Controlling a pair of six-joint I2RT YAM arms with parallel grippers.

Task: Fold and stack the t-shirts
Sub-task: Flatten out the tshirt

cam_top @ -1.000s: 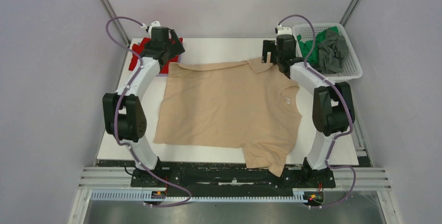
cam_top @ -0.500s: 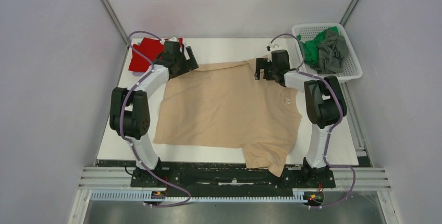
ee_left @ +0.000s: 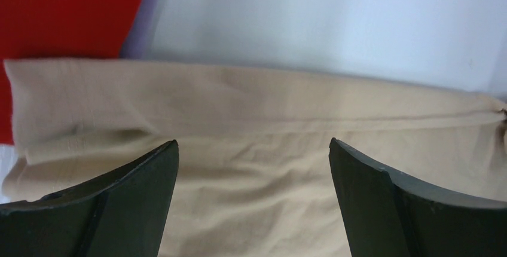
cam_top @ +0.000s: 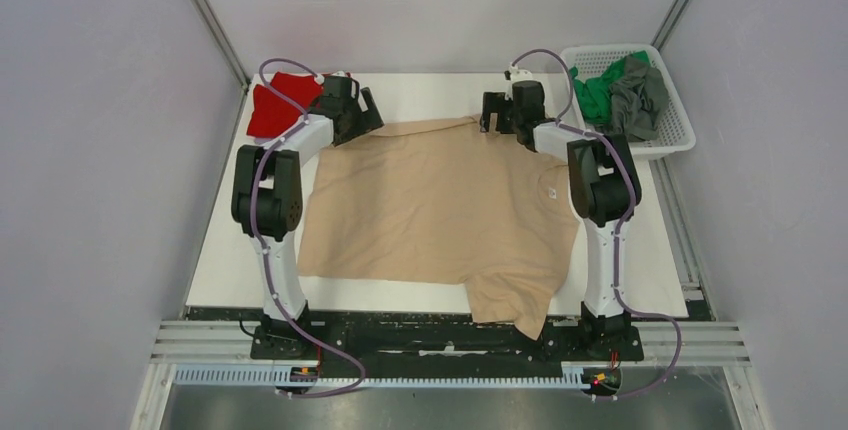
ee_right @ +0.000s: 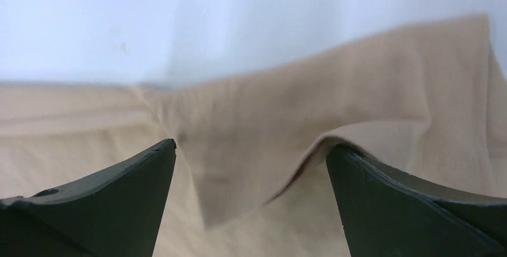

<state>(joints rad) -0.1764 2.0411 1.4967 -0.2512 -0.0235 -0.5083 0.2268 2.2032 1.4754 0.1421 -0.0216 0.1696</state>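
Over beige t-shirt [cam_top: 440, 210], arms [cam_top: 297, 142] outstretched, fingers [ee_left: 119, 209] wide

Top camera high, looking down, wrist cameras close, all sharing beige t-shirt [cam_top: 440, 210]

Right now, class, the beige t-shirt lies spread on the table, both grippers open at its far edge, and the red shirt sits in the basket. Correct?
No. The red shirt lies on the table at its far left corner, not in the basket, as the top view shows. The rest holds.
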